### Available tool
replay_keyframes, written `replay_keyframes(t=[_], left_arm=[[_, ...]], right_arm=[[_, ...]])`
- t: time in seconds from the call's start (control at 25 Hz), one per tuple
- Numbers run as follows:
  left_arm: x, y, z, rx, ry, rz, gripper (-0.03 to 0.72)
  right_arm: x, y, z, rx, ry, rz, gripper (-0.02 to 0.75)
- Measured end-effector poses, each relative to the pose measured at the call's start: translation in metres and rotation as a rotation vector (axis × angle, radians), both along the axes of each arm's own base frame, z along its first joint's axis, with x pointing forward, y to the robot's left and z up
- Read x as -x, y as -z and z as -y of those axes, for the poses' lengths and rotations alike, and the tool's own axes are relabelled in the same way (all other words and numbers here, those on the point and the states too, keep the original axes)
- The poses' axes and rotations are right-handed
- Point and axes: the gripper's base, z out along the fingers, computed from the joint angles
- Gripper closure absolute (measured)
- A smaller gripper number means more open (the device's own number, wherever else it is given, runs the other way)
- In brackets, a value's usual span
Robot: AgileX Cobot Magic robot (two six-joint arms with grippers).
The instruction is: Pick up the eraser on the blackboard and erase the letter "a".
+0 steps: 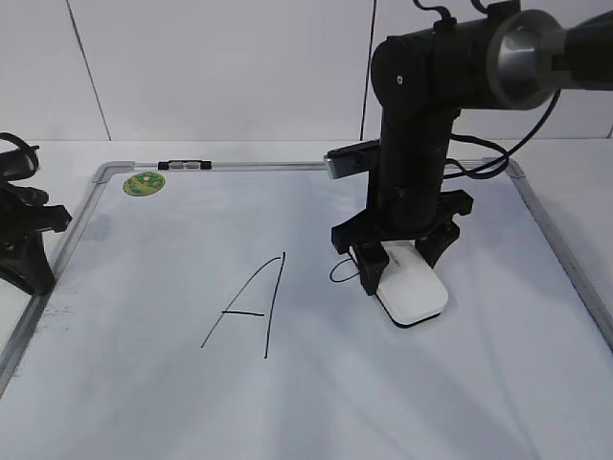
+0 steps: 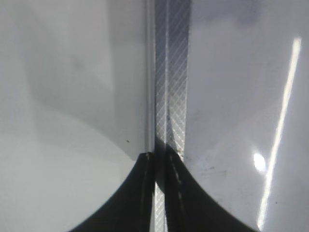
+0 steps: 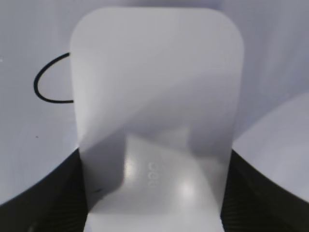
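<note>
On the right half of the whiteboard (image 1: 316, 383), you see the eraser (image 1: 414, 290): a flat white block with rounded corners and a thin black underside, lying on the white writing surface just right of the large capital "A" (image 1: 246, 307). In the right wrist view the eraser (image 3: 157, 111) fills most of the frame, its pale top glossy with faint embossed marks near the lower edge. The letter "a" (image 1: 341, 272) shows only as a thin black loop at the eraser's left edge; the rest of it is hidden behind the block and the gripper, and in the right wrist view the same loop (image 3: 48, 82) curves out from behind the eraser's left side.

The right gripper (image 1: 395, 266) comes down steeply from the black arm above, its fingers (image 3: 63, 193) standing on either side of the eraser and closed against its long sides. The left gripper (image 1: 24, 240) rests at the board's left frame; its wrist view shows the two dark fingers (image 2: 128, 203) drawn nearly together over the silver frame rail (image 2: 171, 72), with only a narrow slit between them and nothing held.

A round green sticker (image 1: 144, 183) and a small black-and-silver clip (image 1: 185, 165) sit at the board's far left corner.
</note>
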Motion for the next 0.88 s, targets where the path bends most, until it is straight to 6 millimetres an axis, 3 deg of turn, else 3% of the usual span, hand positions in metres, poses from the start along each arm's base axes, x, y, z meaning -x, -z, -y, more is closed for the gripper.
replay_keyframes(t=[0.52, 0.88], left_arm=[[0.0, 0.0, 0.0, 0.0, 0.0, 0.0, 0.655], [0.0, 0.0, 0.0, 0.0, 0.0, 0.0, 0.655]], right_arm=[[-0.001, 0.011, -0.005, -0.001, -0.009, -0.034, 0.2], [0.021, 0.012, -0.042, 0.001, -0.113, -0.034, 0.2]])
